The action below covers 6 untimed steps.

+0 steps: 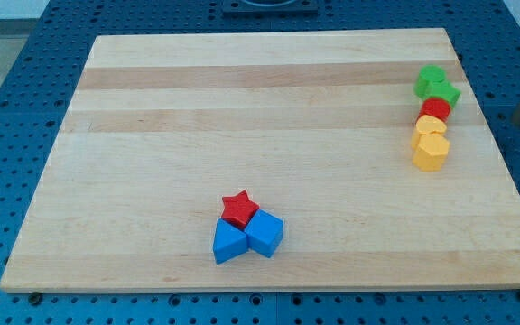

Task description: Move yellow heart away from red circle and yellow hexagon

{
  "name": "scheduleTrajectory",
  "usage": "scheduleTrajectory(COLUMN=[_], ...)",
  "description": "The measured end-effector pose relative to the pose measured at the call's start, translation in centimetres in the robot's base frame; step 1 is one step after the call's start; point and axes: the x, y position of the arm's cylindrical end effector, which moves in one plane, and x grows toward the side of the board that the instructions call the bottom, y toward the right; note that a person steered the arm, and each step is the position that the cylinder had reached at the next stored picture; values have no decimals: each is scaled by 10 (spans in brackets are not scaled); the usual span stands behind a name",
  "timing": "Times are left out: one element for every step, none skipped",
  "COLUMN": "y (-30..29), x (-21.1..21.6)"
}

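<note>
**Off the surface at the view's right, my tip touches no block**

Dark and blurred, my tip (518, 121) hangs past the right edge of the wooden surface (242, 108), over the blue perforated bench (7, 135). For a hand I have only this rod, with nothing to open or close, and it holds nothing. It stands apart from every block, level with the column of blocks to its left.

That column runs close along the surface's right edge. At its top sit two green blocks (436, 86), pressed together, their shapes unclear. Just below them is the red circle (437, 108). The yellow heart (431, 125) is wedged directly beneath it, touching it. The yellow hexagon (430, 151) touches the heart from below, so the heart is boxed in above and below.

Only a narrow strip of bare wood lies between the column and the right edge. To the heart's left the surface is bare all the way to the far edge, and the top band is bare too.

Near the bottom edge, a little left of centre, a red star (239, 208) sits against two blue blocks, one to the left (229, 243) and one to the right (265, 232). This cluster is well apart from the heart.
</note>
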Motion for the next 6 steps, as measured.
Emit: scheduleTrajectory(y=[-49, -97, -135, -156, -156, -148], x=[0, 0, 11, 41, 82, 93])
